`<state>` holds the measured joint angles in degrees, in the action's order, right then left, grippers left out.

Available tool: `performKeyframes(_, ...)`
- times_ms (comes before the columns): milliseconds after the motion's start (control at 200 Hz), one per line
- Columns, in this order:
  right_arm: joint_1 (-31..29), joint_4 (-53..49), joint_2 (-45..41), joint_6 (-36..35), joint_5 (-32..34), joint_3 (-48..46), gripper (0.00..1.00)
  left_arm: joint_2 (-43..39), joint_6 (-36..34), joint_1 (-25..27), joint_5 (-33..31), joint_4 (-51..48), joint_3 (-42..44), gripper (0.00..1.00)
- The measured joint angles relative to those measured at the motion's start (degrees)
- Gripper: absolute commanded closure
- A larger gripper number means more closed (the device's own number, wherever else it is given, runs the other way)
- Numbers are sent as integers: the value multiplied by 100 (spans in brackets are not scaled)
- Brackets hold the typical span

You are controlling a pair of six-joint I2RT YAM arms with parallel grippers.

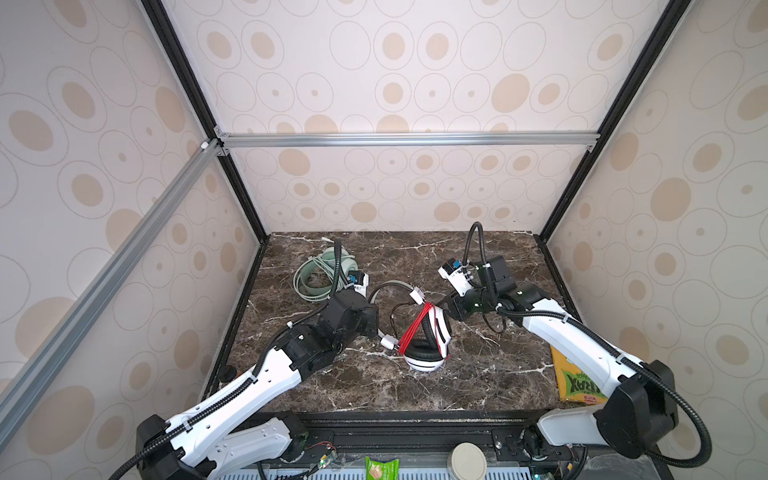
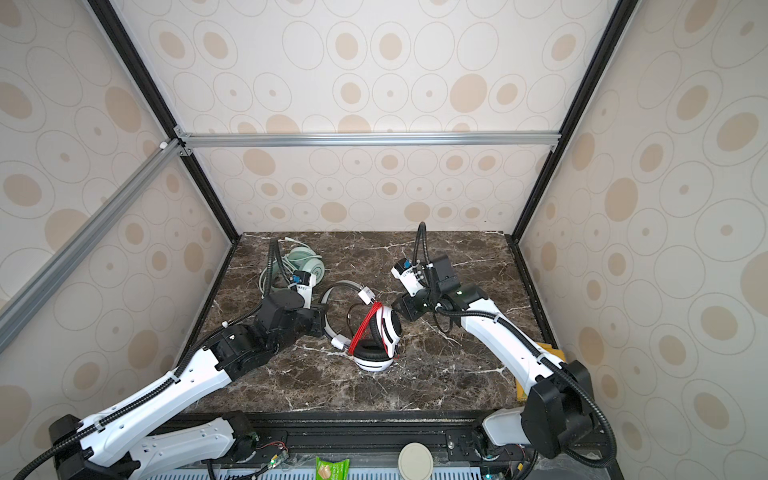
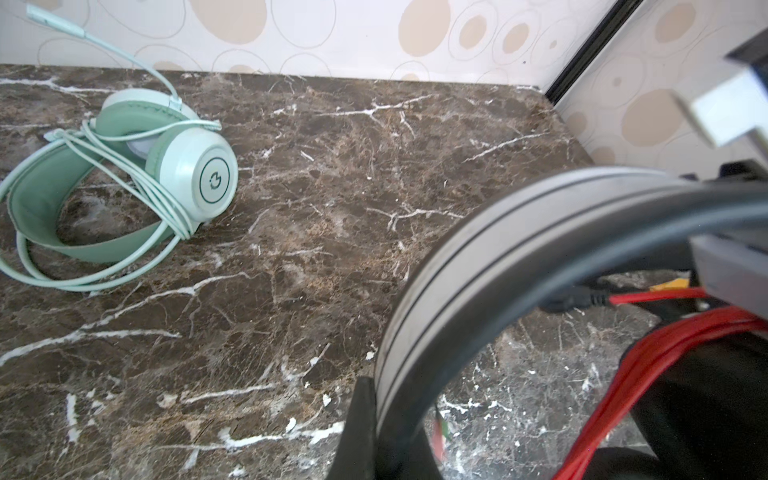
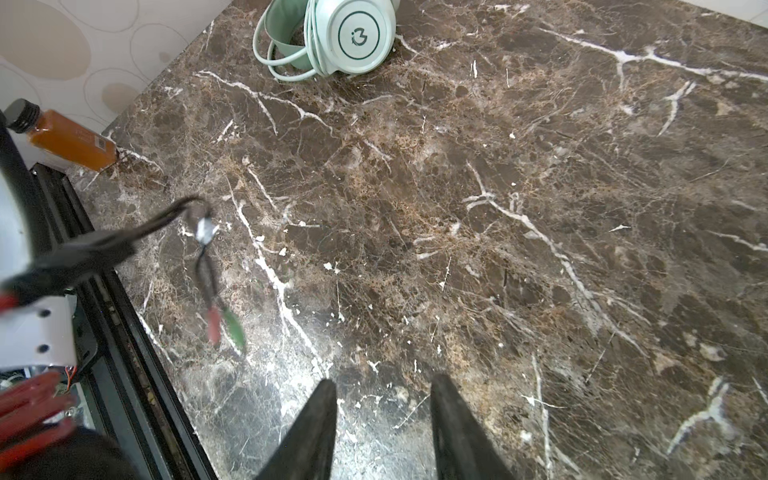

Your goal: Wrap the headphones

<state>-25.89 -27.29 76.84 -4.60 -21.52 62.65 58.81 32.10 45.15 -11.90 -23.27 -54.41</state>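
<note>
- Left gripper (image 3: 380,432): clamped on the grey curved headband (image 3: 478,232) of the white over-ear headset with black earpads (image 1: 428,357), mid-table.
- Right gripper (image 4: 384,415): jaws apart, empty, above the bare dark marble table (image 4: 498,208) beside that headset.
- Thin red cable (image 1: 415,328) lies in turns across the earcups. The black tail with red and green plugs (image 4: 224,324) hangs loose.
- Next, I reckon: hold the left clamp steady, pinch the tail near the plugs, wind along the existing turns, tuck the end.
- Mint-green headset (image 1: 328,270), back left, looks wrapped in its pale cable.
- Containers: black-capped bottle (image 4: 70,141) holds amber liquid. Yellow snack bag (image 1: 577,382), contents hidden.
</note>
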Motion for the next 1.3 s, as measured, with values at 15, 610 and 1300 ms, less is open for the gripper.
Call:
performKeyframes(15,0,44,-55,26,-35,-61,60,0,2,0,2,-11,-35,100)
performKeyframes(610,-2,1932,-688,944,-1464,-1495,50,210,74,-2,44,-400,-1036,100)
performKeyframes(1300,-79,4256,103,1668,-3169,-1589,54,789,238,-4,256,-623,-2227,100)
